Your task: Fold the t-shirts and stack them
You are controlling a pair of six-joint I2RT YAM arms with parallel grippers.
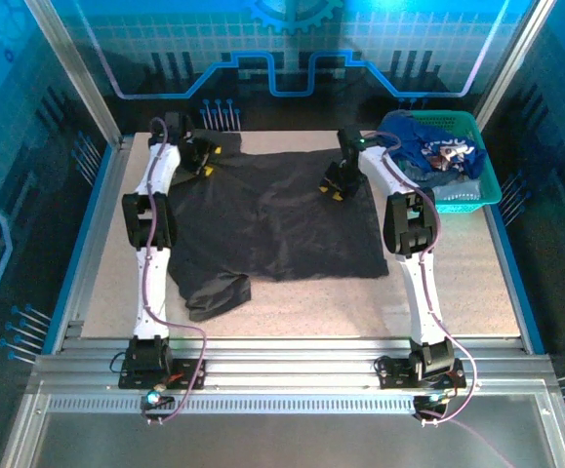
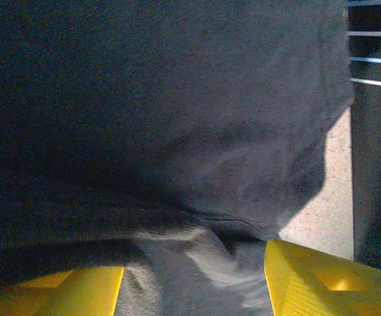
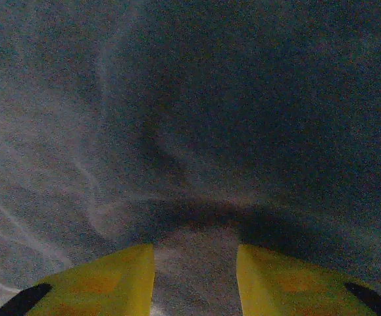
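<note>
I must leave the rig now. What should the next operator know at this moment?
Left gripper: opening at the grey shirt, far left corner.
Right gripper: opening near the far right corner.
Grey shirt: spread on the table, near left corner bunched.
Blue shirt: in the basket with other cloth.
Done: nothing folded or stacked.
To do: fold all, then stack.

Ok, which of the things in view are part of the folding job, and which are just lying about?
Part of the job:
charcoal t-shirt, spread out
blue t-shirt, bunched up

Just lying about:
teal basket, holding the blue one
table
</note>
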